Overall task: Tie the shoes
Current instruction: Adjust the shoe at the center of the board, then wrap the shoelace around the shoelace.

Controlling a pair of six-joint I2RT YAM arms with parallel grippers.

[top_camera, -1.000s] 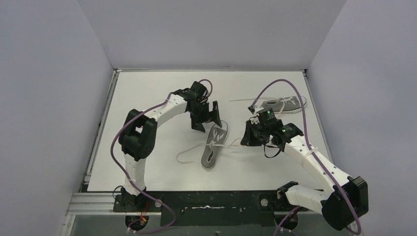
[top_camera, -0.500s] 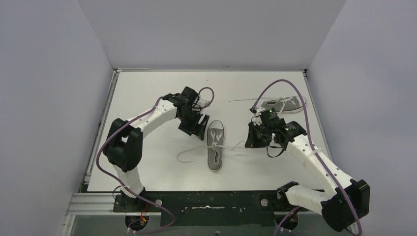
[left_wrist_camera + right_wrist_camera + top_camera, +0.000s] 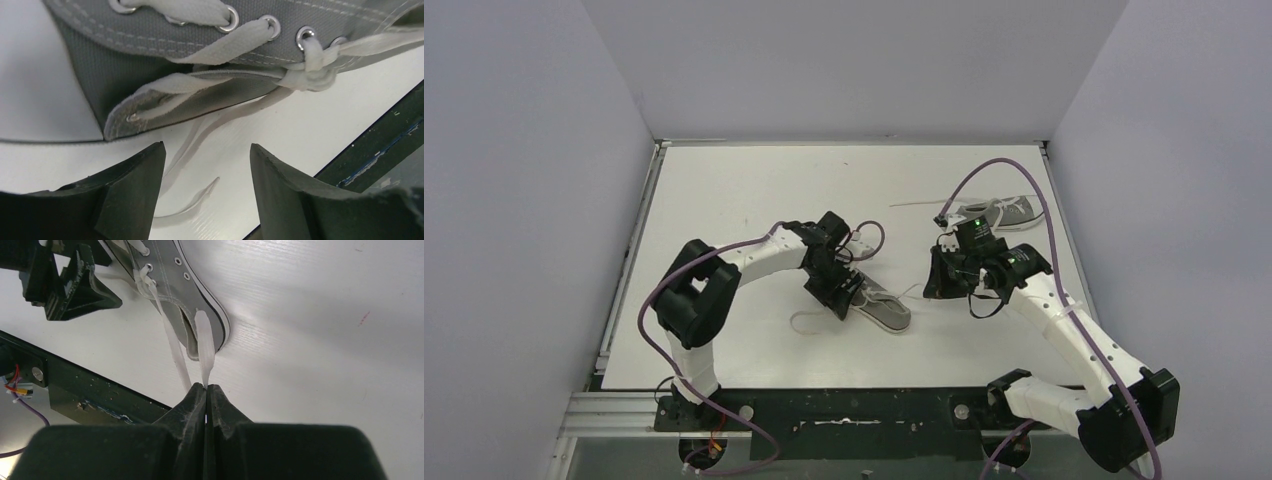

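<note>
Stretching across a white worktop (image 3: 724, 190) walled in pale grey, two robot arms close on a grey canvas sneaker from either side. The left arm (image 3: 754, 255) bends in from the left and the right arm (image 3: 1064, 330) reaches up from the near right corner, each trailing a purple cable (image 3: 999, 170). The near shoe (image 3: 879, 305) lies around the middle of the worktop, between the two pincers, its white sole edge showing in the right wrist view. The second shoe (image 3: 1009, 210) sits well apart at the far right edge, behind the right arm, with a lace end trailing off to its left. The left pincer (image 3: 207, 165) hangs just beside the laced side of the near shoe, its two dark fingers spread with bare worktop and a loose strand of lace showing in the gap, gripping nothing. The right pincer (image 3: 206, 390) is pressed together on a white lace (image 3: 204, 347) that runs slack from the shoe's eyelets into the fingertips; a second strand runs alongside it. A small knot (image 3: 312, 75) bunches the laces at the last eyelets.
</note>
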